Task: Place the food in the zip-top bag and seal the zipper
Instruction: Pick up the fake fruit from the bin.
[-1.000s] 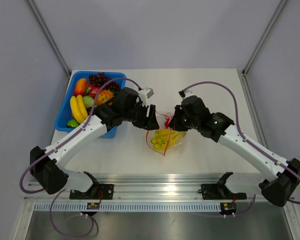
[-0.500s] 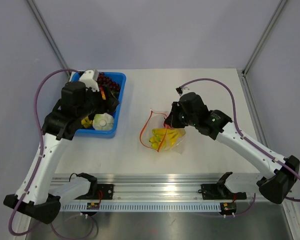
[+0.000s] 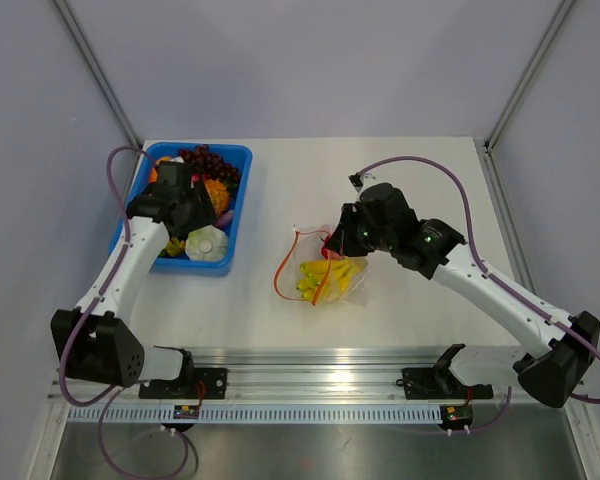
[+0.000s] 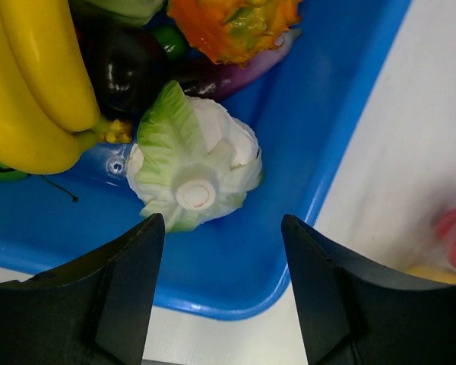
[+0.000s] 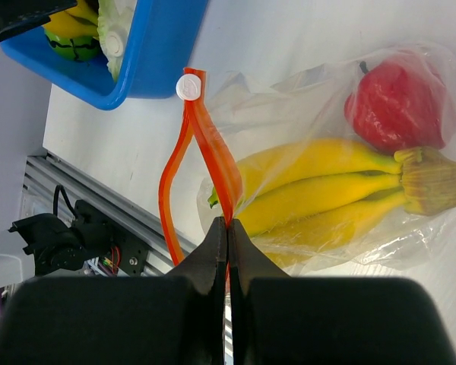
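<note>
you're roughly mid-task. the clear crinkly zip-top bag [image 3: 355,285] is held up by its rim over the table to the right of the blue plastic tray [image 3: 242,200], apart from it, mouth facing the tray. the yellow toy banana bunch [image 5: 319,182] and the glossy red toy fruit [image 5: 395,103] are already sitting inside it. your right gripper [image 5: 227,228] is clamping fully closed on the red-orange zipper strip [image 5: 213,148], partway along it. the strip's two sides are gaping in a loop up to the white round slider tab [image 5: 188,86] at the tray-side end, so nothing is sealed yet. your left gripper [image 4: 222,224] is hovering over the tray's near right corner, jaws spread wide, holding nothing, lined up above the white-and-green toy cabbage [image 4: 194,163]. my read: you're going for another piece, then the zip run is what's left.
</note>
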